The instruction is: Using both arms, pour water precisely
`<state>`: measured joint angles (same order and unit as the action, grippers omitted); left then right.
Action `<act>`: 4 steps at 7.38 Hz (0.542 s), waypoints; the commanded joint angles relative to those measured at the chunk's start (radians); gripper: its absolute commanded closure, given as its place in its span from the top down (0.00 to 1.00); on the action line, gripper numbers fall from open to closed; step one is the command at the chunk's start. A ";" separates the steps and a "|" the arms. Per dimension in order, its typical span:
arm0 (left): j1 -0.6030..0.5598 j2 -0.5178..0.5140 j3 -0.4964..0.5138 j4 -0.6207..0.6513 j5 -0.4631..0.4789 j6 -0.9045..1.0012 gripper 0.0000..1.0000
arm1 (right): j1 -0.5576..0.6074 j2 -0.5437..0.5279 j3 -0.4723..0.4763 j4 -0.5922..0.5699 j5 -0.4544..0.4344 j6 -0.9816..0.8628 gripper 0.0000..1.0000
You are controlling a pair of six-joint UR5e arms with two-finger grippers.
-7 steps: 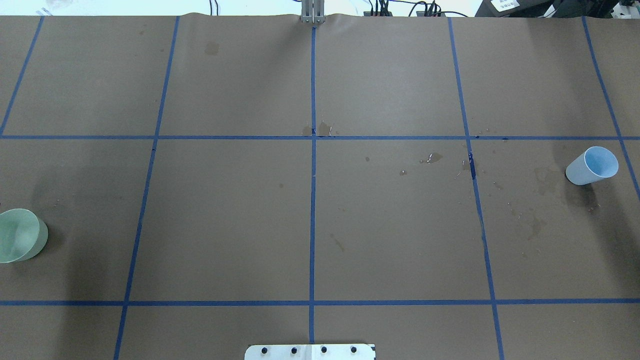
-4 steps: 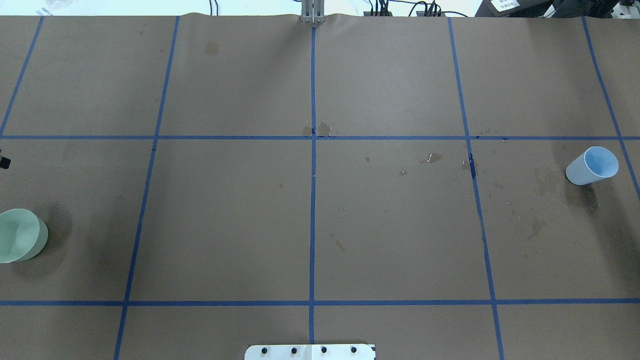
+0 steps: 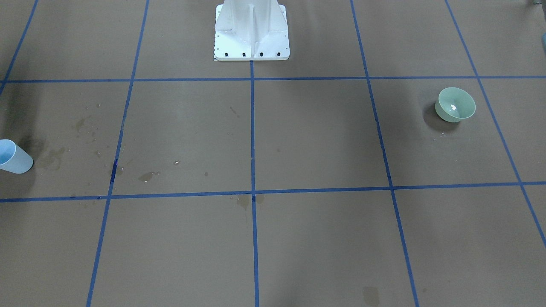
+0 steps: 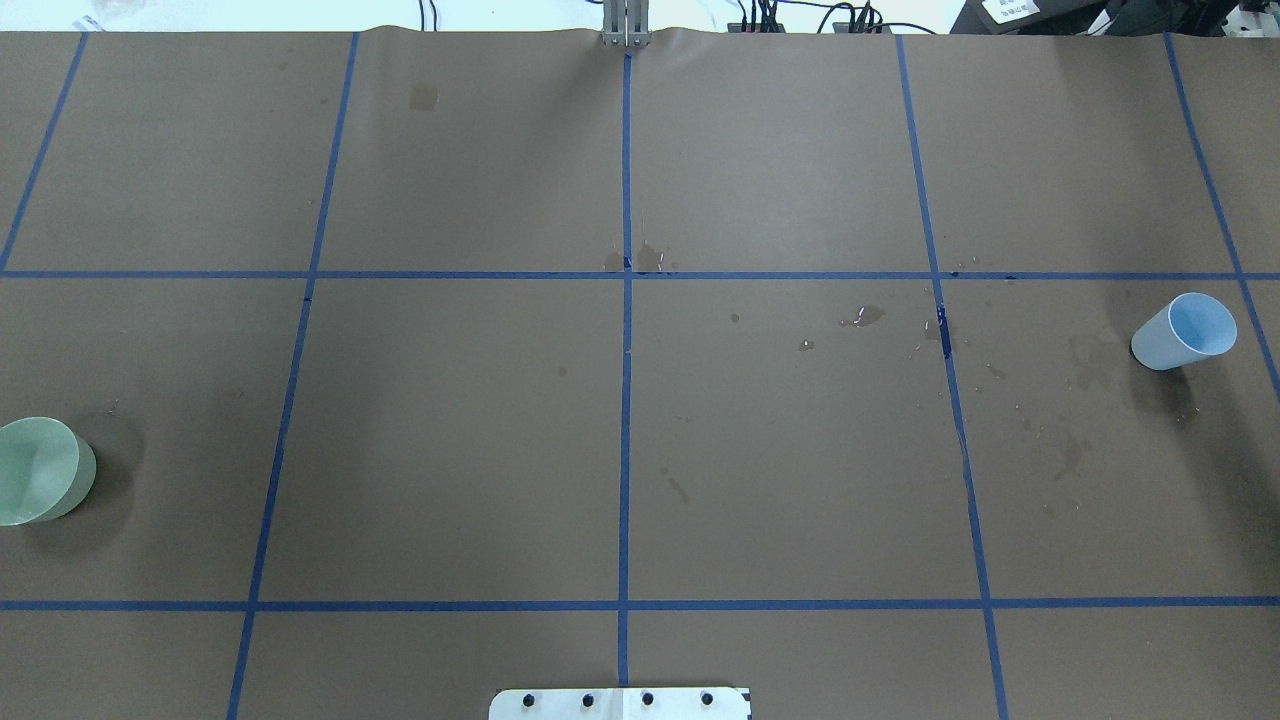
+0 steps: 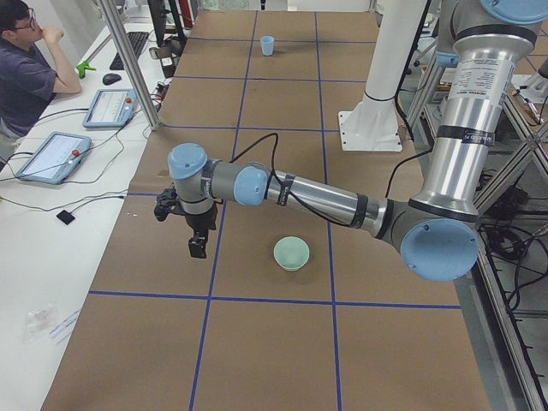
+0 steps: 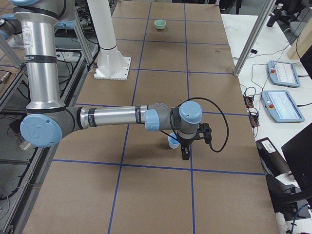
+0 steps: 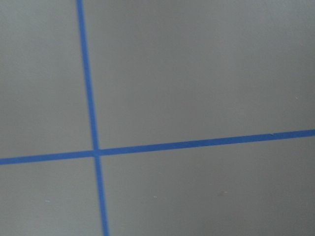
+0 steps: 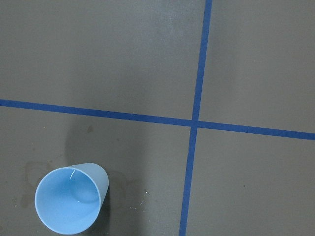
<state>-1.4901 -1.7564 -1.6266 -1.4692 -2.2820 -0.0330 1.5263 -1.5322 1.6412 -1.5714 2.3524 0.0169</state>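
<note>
Left gripper (image 5: 199, 247) hanging near green bowl (image 5: 291, 253) by worktop's (image 4: 450, 450) left edge, right gripper (image 6: 185, 154) high above table, off to side of blue cup (image 6: 172, 142) by right edge, left one wide open, you can't tell the right one's opening

The left arm (image 5: 321, 199) and right arm (image 6: 112, 117) are silver-grey tubes with round light blue joint caps (image 5: 438, 250). A thin black cable (image 6: 228, 127) trails at each wrist. The white pedestal (image 3: 251, 30) has black bolts (image 3: 243, 54) along its foot.

Bowl (image 4: 40, 470) at table's (image 4: 450, 450) far L end, cup (image 4: 1185, 331) upright at far R end, well apart, pedestal (image 3: 251, 32) at robot-side edge mid-table, wet spots (image 4: 868, 316) betw. centre & cup, L gripper (image 5: 198, 244) above table near bowl, R gripper (image 6: 185, 153) high above table, off to side of cup
</note>
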 commanded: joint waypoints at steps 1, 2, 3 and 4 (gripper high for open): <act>-0.088 0.073 0.014 0.004 -0.007 0.099 1.00 | 0.002 0.001 0.000 -0.007 0.001 0.001 0.99; -0.114 0.127 0.010 -0.002 -0.007 0.111 1.00 | 0.003 -0.003 0.003 -0.009 0.008 0.001 0.99; -0.119 0.171 0.007 -0.047 -0.007 0.114 1.00 | 0.012 -0.009 0.003 -0.010 0.011 0.001 0.99; -0.119 0.195 0.007 -0.059 -0.007 0.107 1.00 | 0.027 -0.008 0.012 -0.047 0.014 0.001 0.99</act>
<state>-1.6024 -1.6030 -1.6185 -1.5034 -2.2885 0.0748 1.5387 -1.5387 1.6462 -1.5888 2.3625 0.0184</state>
